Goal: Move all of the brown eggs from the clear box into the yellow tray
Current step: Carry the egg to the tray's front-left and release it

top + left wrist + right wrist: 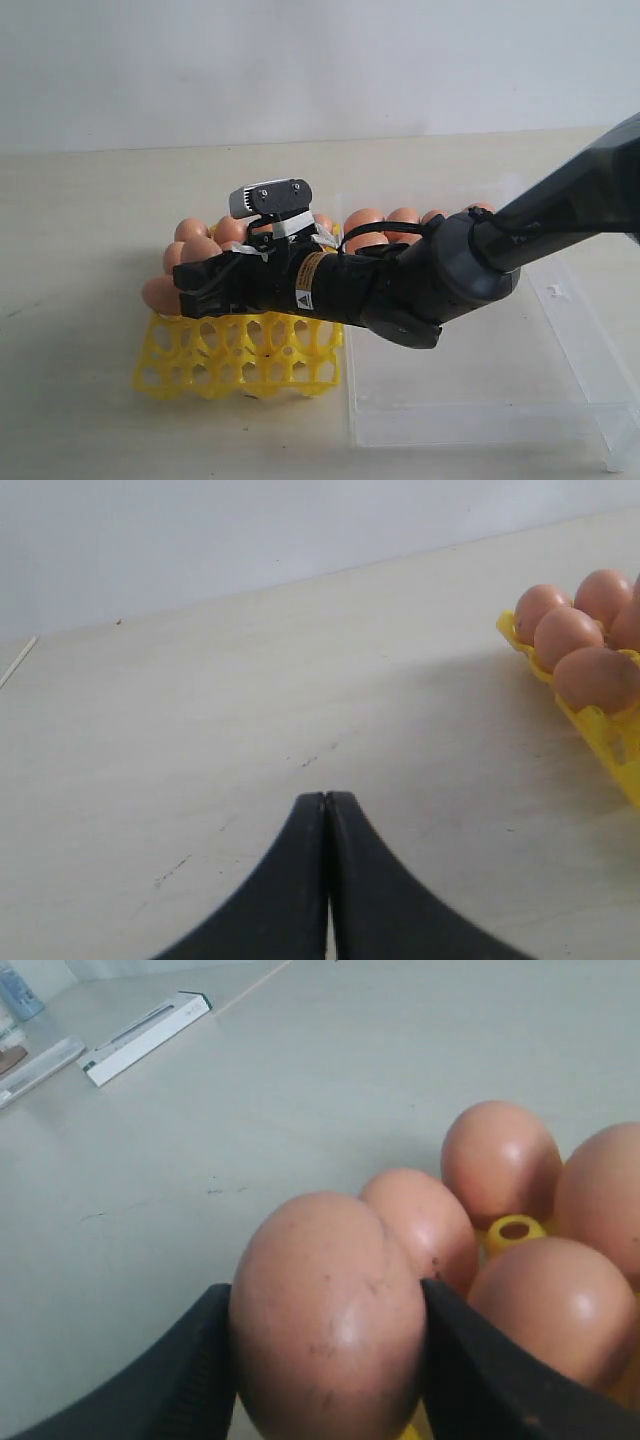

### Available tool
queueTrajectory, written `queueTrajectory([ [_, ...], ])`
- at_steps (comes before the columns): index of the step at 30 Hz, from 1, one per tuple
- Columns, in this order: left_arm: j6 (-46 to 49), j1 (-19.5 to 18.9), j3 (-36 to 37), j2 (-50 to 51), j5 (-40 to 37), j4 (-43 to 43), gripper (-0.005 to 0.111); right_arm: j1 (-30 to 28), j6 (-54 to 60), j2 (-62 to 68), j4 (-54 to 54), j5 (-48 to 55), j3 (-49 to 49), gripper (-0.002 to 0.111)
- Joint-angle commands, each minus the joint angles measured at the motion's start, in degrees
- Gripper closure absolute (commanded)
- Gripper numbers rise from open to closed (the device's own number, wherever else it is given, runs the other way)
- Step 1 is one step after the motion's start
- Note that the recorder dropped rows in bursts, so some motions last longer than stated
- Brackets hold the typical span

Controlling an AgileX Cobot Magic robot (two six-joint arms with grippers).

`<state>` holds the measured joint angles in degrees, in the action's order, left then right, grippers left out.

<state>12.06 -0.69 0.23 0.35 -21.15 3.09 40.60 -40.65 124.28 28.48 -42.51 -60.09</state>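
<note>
Several brown eggs (pixel 200 235) fill the far cups of the yellow tray (pixel 240 365). More lie along the far side of the clear box (pixel 480 400) just beside the tray, partly hidden by my right arm (pixel 450 270). It stretches across the box, and my right claw (pixel 195 290) grips one brown egg (pixel 330 1320) at the tray's edge away from the box. My left claw (pixel 326 810) hangs clenched, empty, over bare table (pixel 200 730) near the tray.

Likely lab: pale table (pixel 80 420), blank wall (pixel 300 60).
</note>
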Motion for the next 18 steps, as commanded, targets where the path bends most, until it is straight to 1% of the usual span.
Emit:
queueTrajectory([
  [1, -0.3, -0.1, -0.2, -0.3, 0.5, 0.4, 0.107, 0.0, -1.7, 0.0, 0.4, 0.4, -0.3, 0.073],
  [5, -0.3, -0.1, -0.2, -0.3, 0.5, 0.4, 0.107, 0.0, -3.0, -0.1, 0.6, 0.7, -0.3, 0.06],
  [10, -0.3, -0.1, -0.2, -0.3, 0.5, 0.4, 0.107, 0.0, -3.0, -0.2, 0.5, 0.5, -0.3, 0.048],
  [13, -0.3, -0.1, -0.2, -0.3, 0.5, 0.4, 0.107, 0.0, -3.0, -0.3, 0.4, 0.5, -0.3, 0.046],
  [18, -0.3, -0.1, -0.2, -0.3, 0.5, 0.4, 0.107, 0.0, -3.0, -2.6, -0.4, 0.8, -0.3, 0.046],
])
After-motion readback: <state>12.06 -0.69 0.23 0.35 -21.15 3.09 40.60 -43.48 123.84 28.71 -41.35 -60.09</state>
